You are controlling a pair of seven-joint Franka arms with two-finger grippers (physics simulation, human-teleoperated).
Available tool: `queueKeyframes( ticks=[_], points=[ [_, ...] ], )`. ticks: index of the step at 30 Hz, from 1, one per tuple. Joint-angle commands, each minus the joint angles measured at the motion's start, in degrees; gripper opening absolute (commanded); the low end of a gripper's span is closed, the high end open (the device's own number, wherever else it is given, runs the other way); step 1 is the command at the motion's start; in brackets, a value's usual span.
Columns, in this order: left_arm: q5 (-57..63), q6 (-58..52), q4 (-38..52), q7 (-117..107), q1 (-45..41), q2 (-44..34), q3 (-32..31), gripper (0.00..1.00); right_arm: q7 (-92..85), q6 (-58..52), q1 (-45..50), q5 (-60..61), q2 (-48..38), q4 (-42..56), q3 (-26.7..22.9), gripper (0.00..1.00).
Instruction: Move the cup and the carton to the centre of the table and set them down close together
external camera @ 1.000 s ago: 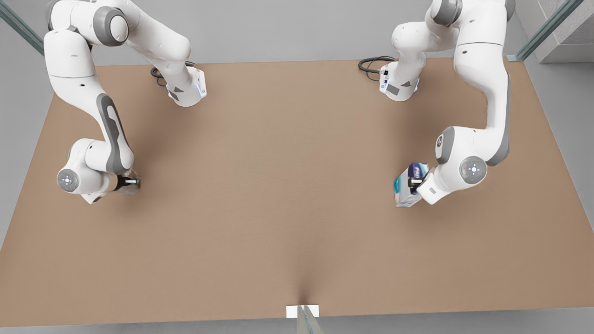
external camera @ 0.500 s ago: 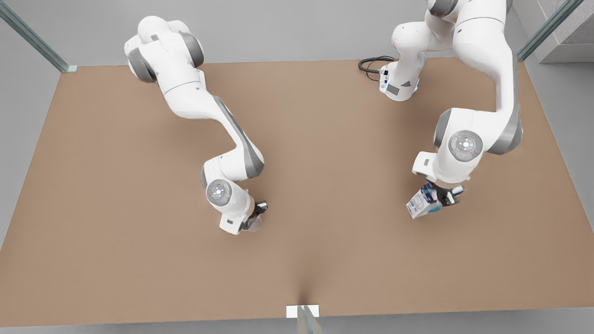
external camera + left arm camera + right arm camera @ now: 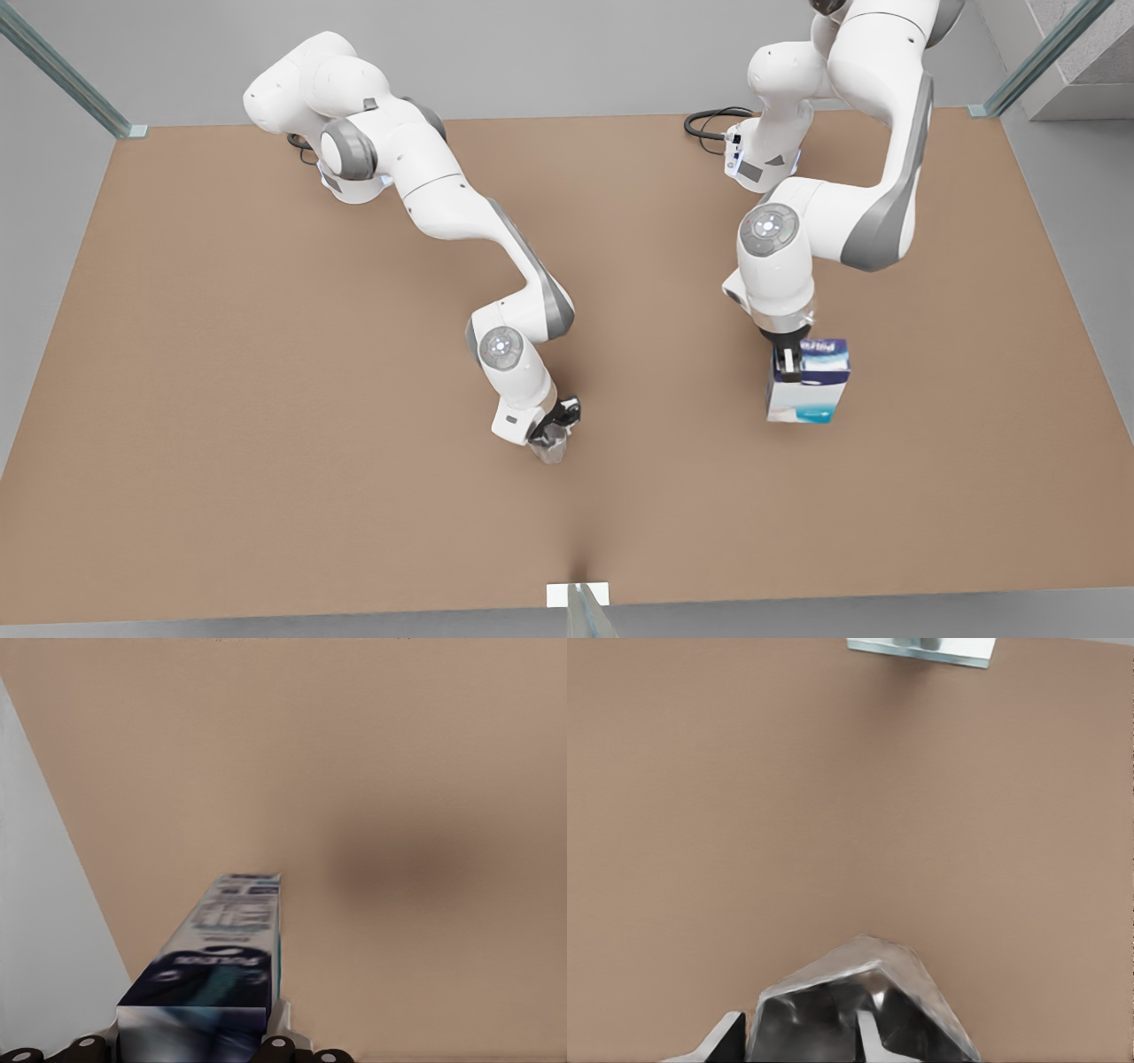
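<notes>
At the near edge of the bench, at 6 o'clock in the front view, a small white bracket sits against the tan, matte top, with a glass strut rising from it. Just beyond, near the bench's centre, the right claw pinches the cup; the right wrist view shows the cup gripped between its fingers, the bare bench beneath. Whether the cup touches the bench I cannot tell. Toward 3 o'clock from the cup and well apart from it, the left claw is pressed onto the dark blue top of the carton, white and teal lower down. In the left wrist view the carton hangs over the bench with a soft shadow beside it. At the far edge, the two arm bases stand at about 11 and 1 o'clock, each with a black cable looped beside it. Grey floor surrounds the bench, and glass rails slant at the far corners.
</notes>
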Motion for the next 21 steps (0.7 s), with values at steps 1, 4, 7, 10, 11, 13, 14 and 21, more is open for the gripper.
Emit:
queueKeyframes(
  ticks=[1,4,7,10,11,13,14,21],
  points=[
    [-1.13,-0.25,0.01,0.05,0.06,-0.03,0.01,0.52,-0.68,0.02,0.0,1.05,-0.01,0.0,0.0,1.0],
    [-1.13,-0.34,-0.08,0.05,0.06,0.24,0.01,0.52,-0.77,0.02,0.0,1.05,-0.1,0.0,0.0,1.0],
    [-1.31,-0.34,-0.08,0.05,0.06,0.33,0.01,0.52,-0.86,-0.06,0.0,1.05,-0.1,0.0,0.0,1.0],
    [-1.4,-0.34,-0.08,0.05,0.06,0.33,0.01,0.52,-0.77,-0.68,0.0,1.05,-0.71,0.0,0.09,1.0],
    [-1.57,-0.34,-0.08,-0.04,0.06,0.41,0.01,0.52,-0.6,-1.21,0.09,1.14,-2.03,-0.09,0.18,1.0],
    [-1.66,-0.34,-0.08,-0.04,0.06,0.41,0.01,0.52,-0.42,-3.93,0.09,1.05,-5.1,-0.79,0.18,1.0],
    [-1.57,-0.34,0.01,-0.04,0.06,0.41,0.01,0.52,-0.24,-4.98,0.09,0.96,-6.69,-0.97,0.18,1.0],
    [-1.75,-0.34,0.45,-2.15,-1.7,1.03,-0.08,0.52,1.96,-41.8,-0.96,-12.28,-31.64,-6.68,-5.63,1.0]
  ],
)
